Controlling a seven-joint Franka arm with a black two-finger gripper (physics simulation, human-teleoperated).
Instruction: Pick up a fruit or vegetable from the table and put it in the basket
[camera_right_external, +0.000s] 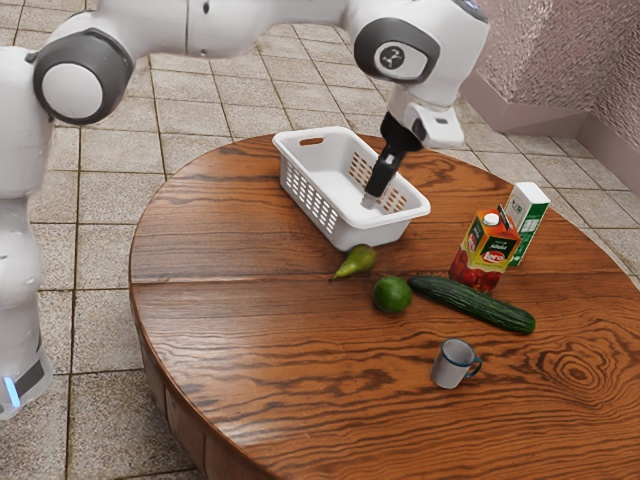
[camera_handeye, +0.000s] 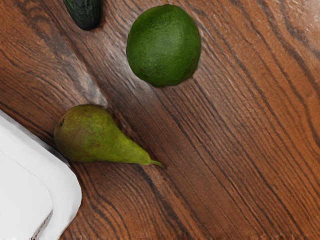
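In the exterior view my black gripper (camera_right_external: 376, 192) points down, tilted, in front of the white basket's inside; its exact height there is unclear. The basket (camera_right_external: 360, 226) stands upright with slotted sides. Close beside its near corner a green pear (camera_right_external: 357, 261) lies on its side, with a round green fruit (camera_right_external: 392, 294) and a long dark cucumber (camera_right_external: 474, 304) past it. In the wrist view the pear (camera_handeye: 93, 135) lies by the rounded corner of the basket (camera_handeye: 70, 195). Farther from that corner are the round green fruit (camera_handeye: 164, 46) and one cucumber end (camera_handeye: 84, 11).
On the round wooden table (camera_right_external: 240, 350), a red juice carton (camera_right_external: 484, 250) and a green-and-white carton (camera_right_external: 527, 222) stand behind the cucumber. A grey mug (camera_right_external: 452, 364) sits nearer the exterior camera. The table's curved edge is at the exterior view's left.
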